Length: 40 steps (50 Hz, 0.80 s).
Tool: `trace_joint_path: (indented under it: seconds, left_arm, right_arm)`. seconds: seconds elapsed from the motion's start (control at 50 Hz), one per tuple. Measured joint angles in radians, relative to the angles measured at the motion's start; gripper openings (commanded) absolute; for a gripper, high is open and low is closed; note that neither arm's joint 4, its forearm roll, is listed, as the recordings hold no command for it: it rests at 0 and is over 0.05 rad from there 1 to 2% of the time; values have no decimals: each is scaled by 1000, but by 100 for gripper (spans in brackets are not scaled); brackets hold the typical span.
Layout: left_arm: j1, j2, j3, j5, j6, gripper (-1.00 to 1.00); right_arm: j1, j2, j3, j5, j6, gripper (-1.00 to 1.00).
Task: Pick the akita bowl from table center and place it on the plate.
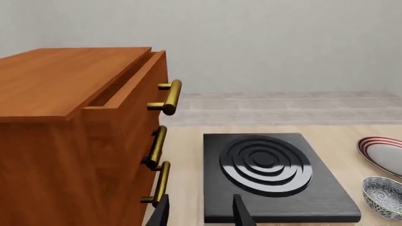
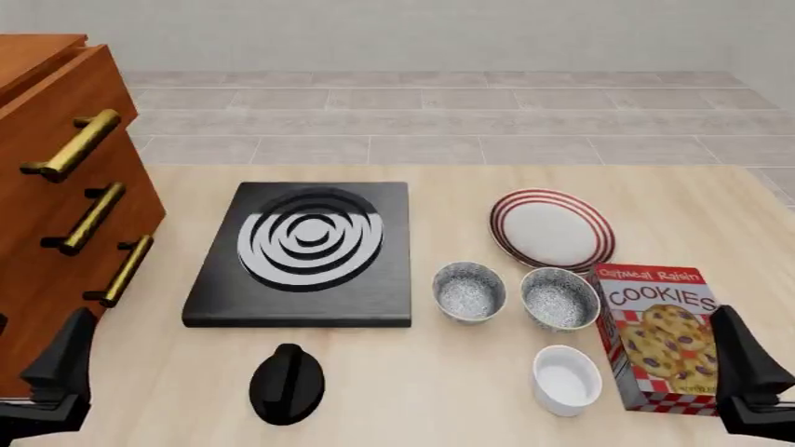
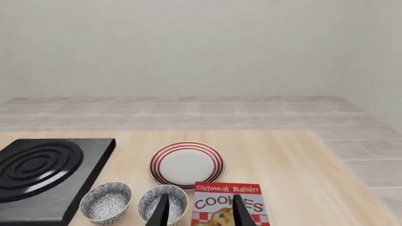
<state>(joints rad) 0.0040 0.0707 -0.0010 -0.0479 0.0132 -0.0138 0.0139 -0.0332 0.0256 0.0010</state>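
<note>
Nothing is grasped yet: both tools, left (image 2: pixel 56 372) and right (image 2: pixel 746 372), stand apart. Next, the right tool must reach forward-left to the middle bowl (image 2: pixel 468 291), short of the plate (image 2: pixel 552 229).

The left gripper (image 2: pixel 56 372) sits low at 8 o'clock in the front view, the right gripper (image 2: pixel 746 372) at 4 o'clock; both have fingers parted, holding nothing.
</note>
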Motion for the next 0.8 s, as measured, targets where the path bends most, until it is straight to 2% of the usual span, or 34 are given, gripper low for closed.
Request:
trace_joint_path:
  seconds: [0.3, 0.68, 0.8]
  left_arm:
    - [2, 28, 1, -16, 0, 100]
    - [1, 51, 1, -26, 2, 100]
    - [0, 56, 1, -28, 3, 100]
  right_arm:
    - [21, 75, -125, 69, -42, 100]
    - [139, 307, -330, 139, -102, 100]
    - [190, 387, -377, 161, -146, 100]
